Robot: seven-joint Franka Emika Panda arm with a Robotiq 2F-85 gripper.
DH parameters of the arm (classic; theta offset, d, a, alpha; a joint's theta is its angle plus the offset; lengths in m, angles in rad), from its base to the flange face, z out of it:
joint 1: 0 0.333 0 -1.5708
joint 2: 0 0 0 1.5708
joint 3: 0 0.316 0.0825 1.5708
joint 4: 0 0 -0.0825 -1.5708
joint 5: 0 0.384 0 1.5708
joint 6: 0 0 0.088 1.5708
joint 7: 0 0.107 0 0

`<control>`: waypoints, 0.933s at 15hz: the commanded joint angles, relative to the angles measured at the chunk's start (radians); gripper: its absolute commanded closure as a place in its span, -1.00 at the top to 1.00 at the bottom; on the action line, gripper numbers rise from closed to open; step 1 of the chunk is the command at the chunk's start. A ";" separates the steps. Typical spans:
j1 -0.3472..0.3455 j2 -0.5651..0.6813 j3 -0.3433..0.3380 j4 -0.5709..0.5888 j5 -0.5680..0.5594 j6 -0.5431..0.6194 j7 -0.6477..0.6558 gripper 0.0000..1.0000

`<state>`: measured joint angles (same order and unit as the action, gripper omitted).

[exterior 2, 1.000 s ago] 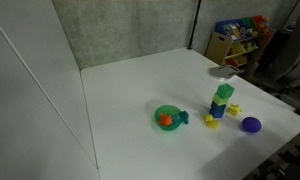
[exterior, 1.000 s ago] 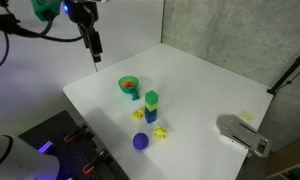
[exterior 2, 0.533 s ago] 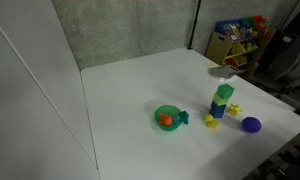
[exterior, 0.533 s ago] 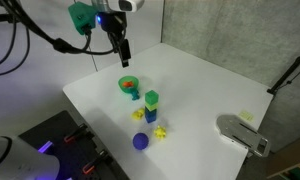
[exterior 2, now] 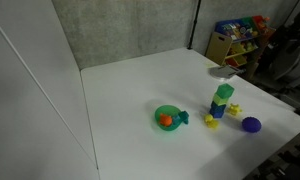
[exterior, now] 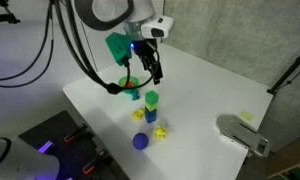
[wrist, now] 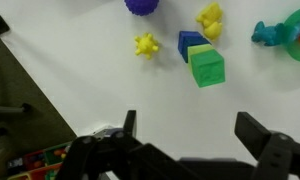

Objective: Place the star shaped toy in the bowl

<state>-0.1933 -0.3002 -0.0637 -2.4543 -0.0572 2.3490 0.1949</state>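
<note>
The star shaped toy (exterior: 161, 131) is tiny, pale yellow and spiky; it lies on the white table beside the blue ball (exterior: 140, 141). It also shows in the other exterior view (exterior 2: 233, 110) and in the wrist view (wrist: 145, 45). The green bowl (exterior: 126, 86) holds an orange piece and is partly hidden by my arm; it is in plain sight in an exterior view (exterior 2: 168, 117). My gripper (exterior: 152, 72) hangs open and empty above the table beyond the stacked blocks (exterior: 151, 104). In the wrist view its fingers (wrist: 190, 135) are spread wide, with the star well ahead of them.
A deeper-yellow piece (exterior: 140, 114) lies next to the green-on-blue block stack (wrist: 202, 58). A teal toy (exterior 2: 184, 118) sits against the bowl. A white device (exterior: 242, 133) rests at the table's edge. A toy shelf (exterior 2: 235, 40) stands beyond the table.
My arm has swung from the left side of the table across to beyond the stacked blocks, coming lower. The toys have not moved.
</note>
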 commanded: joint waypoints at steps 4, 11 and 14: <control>-0.004 0.231 -0.088 0.032 0.023 0.176 -0.097 1.00; 0.001 0.512 -0.094 0.154 0.057 0.185 -0.177 1.00; -0.007 0.597 -0.077 0.203 0.100 0.175 -0.220 1.00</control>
<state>-0.1944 0.2182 -0.1531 -2.3256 -0.0030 2.5518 0.0335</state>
